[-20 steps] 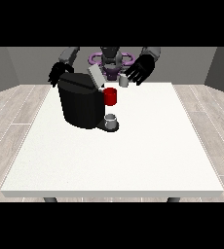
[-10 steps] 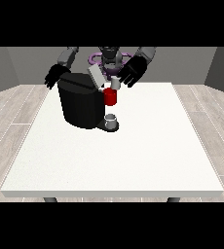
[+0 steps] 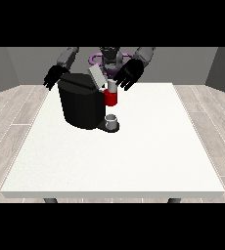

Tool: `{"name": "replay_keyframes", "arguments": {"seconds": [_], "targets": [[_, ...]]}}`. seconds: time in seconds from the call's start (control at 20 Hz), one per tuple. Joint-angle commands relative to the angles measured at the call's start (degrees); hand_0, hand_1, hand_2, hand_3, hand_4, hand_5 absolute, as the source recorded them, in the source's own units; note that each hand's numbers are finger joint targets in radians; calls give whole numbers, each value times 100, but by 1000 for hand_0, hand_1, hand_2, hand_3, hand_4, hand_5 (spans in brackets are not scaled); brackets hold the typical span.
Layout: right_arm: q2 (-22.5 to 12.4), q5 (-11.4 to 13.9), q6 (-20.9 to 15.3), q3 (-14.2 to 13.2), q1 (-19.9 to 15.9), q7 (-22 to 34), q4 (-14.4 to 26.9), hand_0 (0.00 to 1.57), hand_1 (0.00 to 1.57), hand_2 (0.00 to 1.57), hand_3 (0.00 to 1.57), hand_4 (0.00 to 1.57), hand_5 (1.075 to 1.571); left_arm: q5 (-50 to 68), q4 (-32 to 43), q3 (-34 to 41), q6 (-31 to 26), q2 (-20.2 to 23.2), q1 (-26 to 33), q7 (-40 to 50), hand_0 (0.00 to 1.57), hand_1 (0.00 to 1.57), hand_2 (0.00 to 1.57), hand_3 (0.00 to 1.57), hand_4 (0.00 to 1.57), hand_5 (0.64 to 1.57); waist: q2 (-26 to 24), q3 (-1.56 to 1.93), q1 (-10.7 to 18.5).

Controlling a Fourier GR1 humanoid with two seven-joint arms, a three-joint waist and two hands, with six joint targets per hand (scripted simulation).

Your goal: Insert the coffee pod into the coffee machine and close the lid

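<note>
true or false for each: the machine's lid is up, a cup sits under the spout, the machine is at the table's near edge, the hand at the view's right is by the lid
1. The lid of the coffee machine is raised. True.
2. A small cup sits at the machine's base, under the red part. True.
3. The machine stands at the near edge of the table. False: it stands towards the far side, near the robot.
4. The hand at the view's right rests flat on the table, far from the lid. False: it is raised beside the lid, fingers spread.
</note>
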Motion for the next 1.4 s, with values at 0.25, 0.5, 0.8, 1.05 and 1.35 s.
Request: {"name": "replay_keyframes", "arguments": {"seconds": [0.25,0.5,0.8,1.05,1.35], "targets": [[-153,-180,272,-149,283,-252,75,0,0,0,0,525,1571,-62,-13,-54,-5,-140,100,-114,1179,1179,1253,1183,493,1571,-75,2,52],[-84,-147,99,-135,-125,-81,-33,0,0,0,0,442,1571,-147,84,-6,201,-146,-142,-31,1190,1190,1269,1201,515,1571,277,0,-72],[78,-50,-29,-20,275,-112,22,0,0,0,0,443,1571,-209,150,-142,35,-381,156,38,1185,1185,1250,1184,491,1571,-128,1,68],[-135,-174,94,-284,24,-338,236,0,0,0,0,433,1571,-193,76,-67,-110,-170,-87,-30,1230,1230,1274,1180,481,1571,172,3,167],[-188,-168,116,-195,46,-18,-104,0,0,0,0,380,1571,-222,247,13,88,-190,10,-60,1204,1204,1226,1089,463,1571,218,1,-94]]}}
